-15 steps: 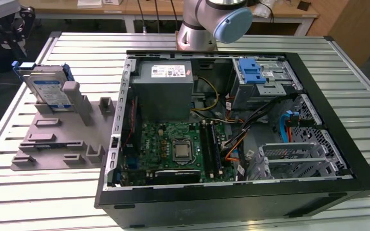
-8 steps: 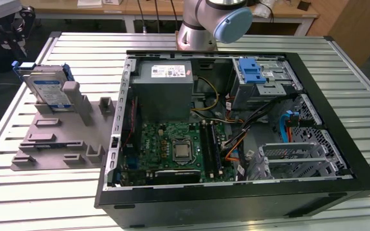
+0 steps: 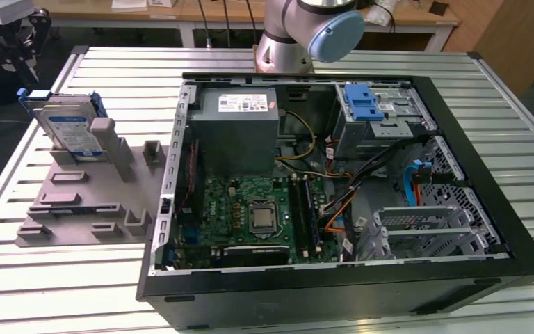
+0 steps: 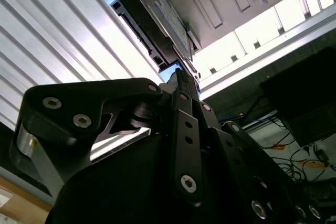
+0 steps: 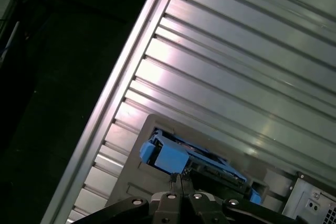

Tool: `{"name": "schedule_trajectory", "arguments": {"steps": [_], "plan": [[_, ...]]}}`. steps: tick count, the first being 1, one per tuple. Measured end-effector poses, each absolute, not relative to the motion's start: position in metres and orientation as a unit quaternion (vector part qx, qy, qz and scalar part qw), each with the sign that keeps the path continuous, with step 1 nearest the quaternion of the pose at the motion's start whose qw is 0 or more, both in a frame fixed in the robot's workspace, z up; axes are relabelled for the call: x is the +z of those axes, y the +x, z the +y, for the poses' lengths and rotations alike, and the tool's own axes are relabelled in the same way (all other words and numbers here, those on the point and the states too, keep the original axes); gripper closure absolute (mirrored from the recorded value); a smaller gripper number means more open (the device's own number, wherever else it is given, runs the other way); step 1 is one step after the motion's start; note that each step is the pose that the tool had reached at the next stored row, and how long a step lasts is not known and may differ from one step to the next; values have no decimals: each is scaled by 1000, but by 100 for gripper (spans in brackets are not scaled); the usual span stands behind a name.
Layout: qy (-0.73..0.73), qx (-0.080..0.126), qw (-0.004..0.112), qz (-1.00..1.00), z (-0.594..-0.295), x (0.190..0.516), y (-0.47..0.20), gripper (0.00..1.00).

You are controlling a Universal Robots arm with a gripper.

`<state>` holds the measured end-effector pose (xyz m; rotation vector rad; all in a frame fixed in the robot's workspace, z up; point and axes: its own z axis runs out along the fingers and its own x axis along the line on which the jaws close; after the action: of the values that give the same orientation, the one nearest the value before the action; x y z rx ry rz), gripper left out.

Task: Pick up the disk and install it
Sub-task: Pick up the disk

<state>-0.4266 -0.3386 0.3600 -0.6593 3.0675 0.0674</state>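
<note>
The disk point(image 3: 69, 129), a silver-grey drive with a white-and-blue label in a blue carrier, stands on edge in a grey holder point(image 3: 86, 198) on the slatted table, at the exterior view's left. In the first wrist view my gripper point(image 5: 177, 179) hangs above the disk's blue carrier end point(image 5: 170, 157), fingers pressed together and holding nothing. In the second wrist view the black fingers point(image 4: 181, 80) point at the disk point(image 4: 157, 22), with a gap between them and it.
An open black computer case point(image 3: 489, 209) lies right of the holder, with a motherboard point(image 3: 248, 212), power supply point(image 3: 239, 132) and a metal drive cage topped by a blue bracket point(image 3: 364, 104). The arm's base point(image 3: 295, 31) stands behind the case. The table edge point(image 5: 113, 98) runs close to the holder.
</note>
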Motion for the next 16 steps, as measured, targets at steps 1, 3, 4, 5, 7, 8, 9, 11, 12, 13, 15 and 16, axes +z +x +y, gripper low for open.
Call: {"name": "schedule_trajectory", "arguments": {"steps": [1,3,4,5,7,8,9,11,12,13,15,16], "plan": [[-212,21,2,977,-339,360,-427,89],[-216,21,2,976,-339,360,-427,89],[-219,21,1,976,-339,360,-427,89],[-221,21,1,975,-339,360,-427,89],[-225,21,1,974,-339,360,-427,89],[-227,21,1,974,-339,360,-427,89],[-229,21,1,973,-339,360,-427,89],[-233,21,1,972,-339,360,-427,89],[-235,22,1,972,-339,360,-427,89],[-238,22,1,971,-339,360,-427,89],[-242,22,1,970,-339,360,-427,89],[-244,22,1,969,-339,360,-427,89]]}}
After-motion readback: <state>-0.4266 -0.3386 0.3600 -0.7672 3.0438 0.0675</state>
